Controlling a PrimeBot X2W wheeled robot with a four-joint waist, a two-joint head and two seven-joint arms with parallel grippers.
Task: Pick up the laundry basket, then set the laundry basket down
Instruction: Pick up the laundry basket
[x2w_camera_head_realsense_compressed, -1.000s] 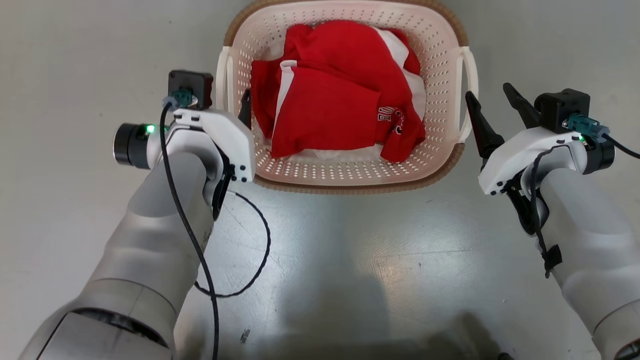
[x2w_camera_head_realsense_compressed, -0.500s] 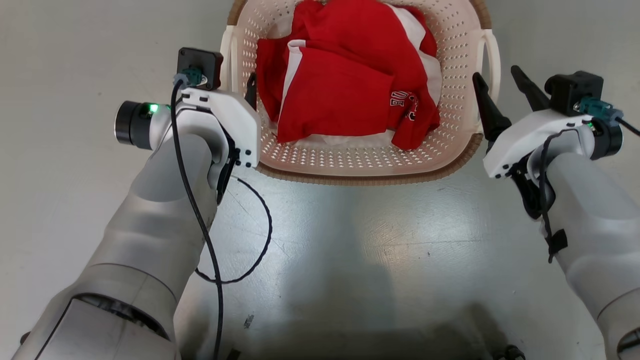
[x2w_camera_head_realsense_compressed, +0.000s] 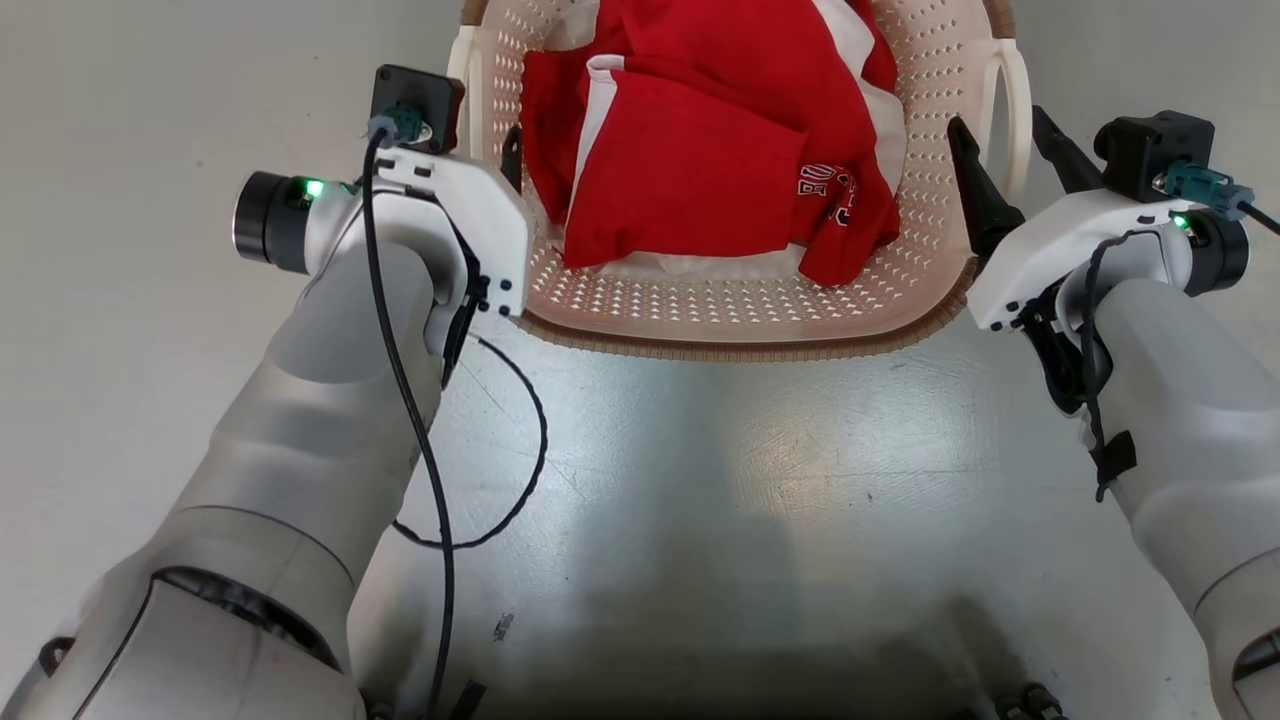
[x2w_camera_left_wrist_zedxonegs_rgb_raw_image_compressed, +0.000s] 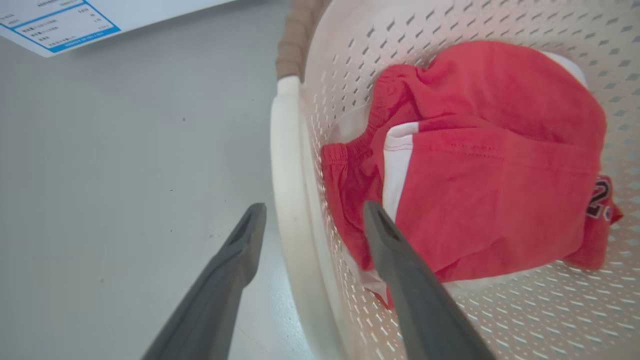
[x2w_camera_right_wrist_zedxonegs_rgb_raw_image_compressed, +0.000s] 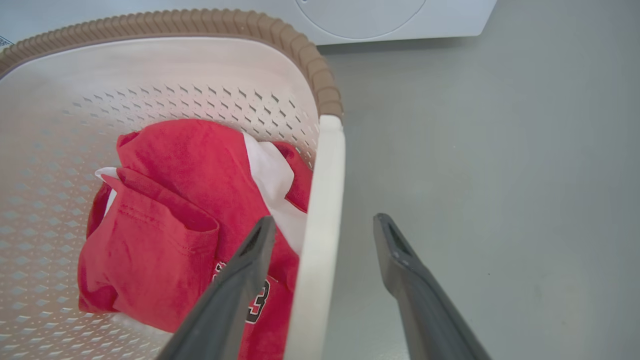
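Moved since a second ago: right gripper (x2w_camera_head_realsense_compressed: 998, 118), inner finger then just outside the right handle (x2w_camera_right_wrist_zedxonegs_rgb_raw_image_compressed: 320, 225), now on the inner side of it. Also shifted: the whole head view, with the basket (x2w_camera_head_realsense_compressed: 740, 325) higher in frame and cut by the top edge. Likely camera motion rather than basket motion.

Writing: dark, white-outlined print on the red clothes (x2w_camera_head_realsense_compressed: 690, 170). Readable: "3" in the right wrist view, "2" in the left wrist view. In the head view, more characters, too folded to read. Far left in the left wrist view, a white label sheet (x2w_camera_left_wrist_zedxonegs_rgb_raw_image_compressed: 55, 22) with a blue border, text too small to read.

Basket: upright, opening up, on the grey floor (x2w_camera_head_realsense_compressed: 700, 500) straight ahead, between both arms. White washer (x2w_camera_right_wrist_zedxonegs_rgb_raw_image_compressed: 400, 17) just beyond the far rim. Handles out to left and right, brown rim along the near and far sides. Long axis: cannot tell, far end out of the head view.

Left gripper (x2w_camera_left_wrist_zedxonegs_rgb_raw_image_compressed: 313, 206): open, fingers apart and straddling the left handle (x2w_camera_left_wrist_zedxonegs_rgb_raw_image_compressed: 287, 150), one outside over the floor, one inside over the clothes. Small gaps either side of the handle at the fingertips.

Right gripper: open as well, right handle between the fingers, inner one over the clothes, outer one over bare floor. Contact with the handle unclear lower down.
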